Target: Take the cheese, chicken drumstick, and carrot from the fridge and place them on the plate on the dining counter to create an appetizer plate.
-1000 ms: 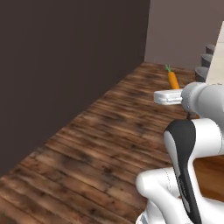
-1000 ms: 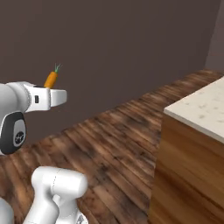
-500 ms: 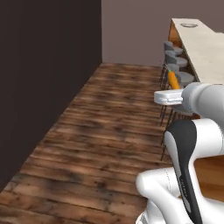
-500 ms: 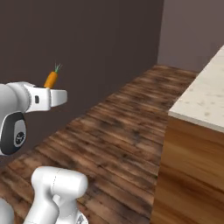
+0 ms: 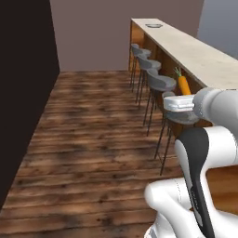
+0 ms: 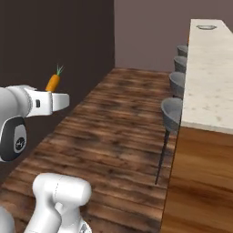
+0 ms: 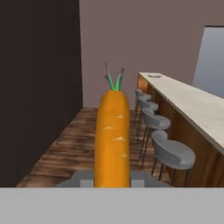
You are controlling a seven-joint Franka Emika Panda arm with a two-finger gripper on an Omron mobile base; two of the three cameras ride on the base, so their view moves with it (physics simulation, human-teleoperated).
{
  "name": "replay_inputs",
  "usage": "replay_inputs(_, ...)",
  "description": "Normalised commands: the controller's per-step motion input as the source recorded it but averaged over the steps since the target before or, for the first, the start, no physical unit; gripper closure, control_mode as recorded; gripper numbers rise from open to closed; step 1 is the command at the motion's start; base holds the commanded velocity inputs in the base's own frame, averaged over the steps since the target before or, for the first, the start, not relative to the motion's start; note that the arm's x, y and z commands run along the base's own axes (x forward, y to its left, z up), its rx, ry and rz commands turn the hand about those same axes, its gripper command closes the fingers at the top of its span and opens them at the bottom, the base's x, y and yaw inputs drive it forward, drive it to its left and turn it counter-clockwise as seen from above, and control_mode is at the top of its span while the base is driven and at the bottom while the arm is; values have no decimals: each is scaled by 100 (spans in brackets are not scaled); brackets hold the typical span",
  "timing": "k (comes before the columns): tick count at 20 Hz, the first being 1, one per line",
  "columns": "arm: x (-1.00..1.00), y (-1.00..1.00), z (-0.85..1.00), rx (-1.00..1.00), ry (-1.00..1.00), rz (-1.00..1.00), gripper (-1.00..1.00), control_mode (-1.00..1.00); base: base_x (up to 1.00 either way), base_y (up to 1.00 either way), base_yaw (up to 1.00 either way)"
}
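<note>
My gripper [image 7: 112,178] is shut on the carrot [image 7: 113,131], a slim orange stick with green sprigs that stands up from the fingers. From the base views the carrot [image 5: 184,85] [image 6: 53,82] is held in mid-air above the wood floor. The dining counter [image 5: 190,49] [image 6: 207,68] [image 7: 192,103] runs away on the right, with its speckled beige top. At its far end lies the plate [image 5: 153,25] [image 6: 206,27] [image 7: 154,75], well beyond the gripper. The cheese, chicken drumstick and fridge are out of view.
A row of grey round stools [image 5: 160,81] [image 6: 172,111] [image 7: 173,153] lines the counter's near side. A dark wall [image 5: 23,93] [image 6: 54,36] bounds the left. Wood floor [image 5: 93,121] stretches between them toward a far wall.
The whole picture has swung round with the base: the dark wall has slid left, and the dining counter and stools have come into view. The carrot stays in the gripper.
</note>
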Motion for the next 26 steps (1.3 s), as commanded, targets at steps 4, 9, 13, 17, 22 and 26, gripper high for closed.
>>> replay_inputs(4,0,0,0,0,0,0,100,100,78,59,-50)
replay_inputs(9,0,0,0,0,0,0,100,100,76,60,-51)
replay_inputs(13,0,0,0,0,0,0,100,100,73,71,-50)
replay_inputs(17,0,0,0,0,0,0,100,100,64,87,-49)
replay_inputs(22,0,0,0,0,0,0,100,100,56,97,-49)
replay_inputs(26,0,0,0,0,0,0,100,100,45,100,-51)
